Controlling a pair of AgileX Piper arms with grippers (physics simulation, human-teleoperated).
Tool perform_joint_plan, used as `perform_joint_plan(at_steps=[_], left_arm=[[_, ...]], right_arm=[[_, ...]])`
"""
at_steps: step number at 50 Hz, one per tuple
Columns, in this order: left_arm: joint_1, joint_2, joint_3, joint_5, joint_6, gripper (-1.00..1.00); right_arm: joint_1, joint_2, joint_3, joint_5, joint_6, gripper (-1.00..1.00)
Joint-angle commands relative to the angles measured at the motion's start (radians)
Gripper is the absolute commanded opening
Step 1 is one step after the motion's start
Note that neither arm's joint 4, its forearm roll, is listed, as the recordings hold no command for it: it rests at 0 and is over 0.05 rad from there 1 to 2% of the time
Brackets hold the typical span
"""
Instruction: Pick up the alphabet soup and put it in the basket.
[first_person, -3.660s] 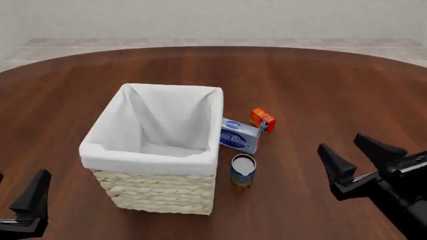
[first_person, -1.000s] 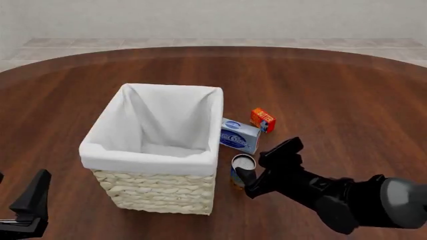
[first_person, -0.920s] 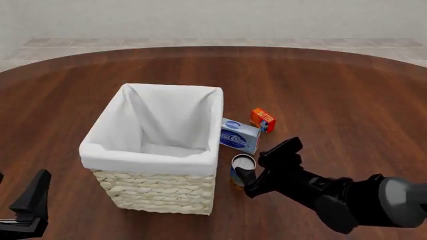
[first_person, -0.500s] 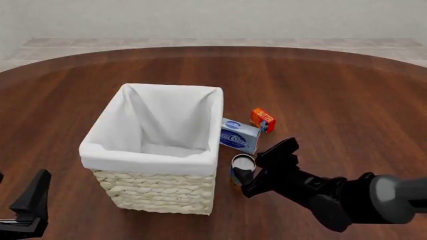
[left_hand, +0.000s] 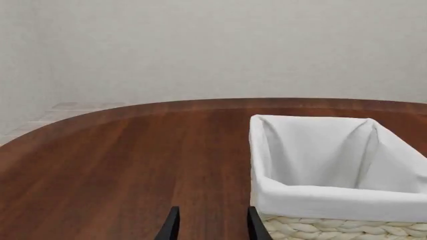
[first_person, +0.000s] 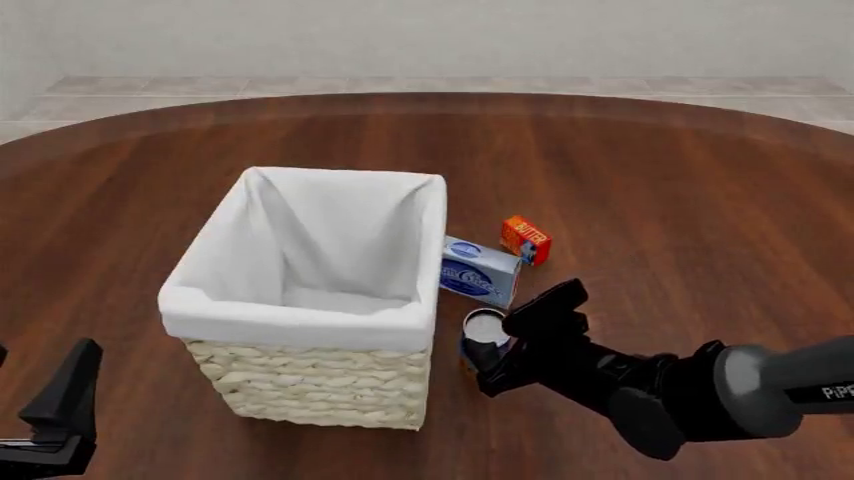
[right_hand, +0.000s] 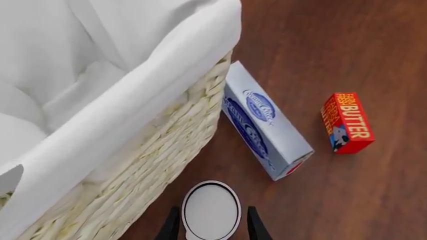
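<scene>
The alphabet soup (right_hand: 211, 209), a small can with a silver-white top, stands upright on the table close to the basket's front right corner. In the front view the alphabet soup (first_person: 482, 324) is partly hidden by my right gripper (first_person: 514, 335). My right gripper (right_hand: 211, 229) is open, with one finger on each side of the can and a thin gap to it. The basket (first_person: 304, 318) is large, cream wicker with a white lining, and shows in the right wrist view (right_hand: 167, 145) and the left wrist view (left_hand: 320, 202). My left gripper (left_hand: 212, 227) is open and empty at the near left (first_person: 40, 400).
A blue rectangular box (first_person: 478, 270) lies just beyond the can, against the basket's right side, and also shows in the right wrist view (right_hand: 263, 125). A small orange-red butter box (first_person: 526, 240) lies a little farther right, and also shows there (right_hand: 347, 122). The wooden table (first_person: 667, 180) is round.
My right arm came in from the near right to the can, and in the last second edged slightly closer around it. The can, the basket and the left arm have not moved.
</scene>
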Motion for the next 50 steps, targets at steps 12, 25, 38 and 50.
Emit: perform_joint_plan(at_steps=[12,25,38,50], left_arm=[[0.000,0.000,0.000,0.000,0.000,1.00],[0.000,0.000,0.000,0.000,0.000,1.00],[0.000,0.000,0.000,0.000,0.000,1.00],[0.000,0.000,0.000,0.000,0.000,1.00]], right_arm=[[0.010,0.053,-0.011,-0.010,0.011,1.00],[0.020,0.040,0.003,-0.023,0.007,-1.00],[0.022,0.017,0.011,-0.018,0.010,-1.00],[0.020,-0.125,0.051,0.045,0.001,-1.00]])
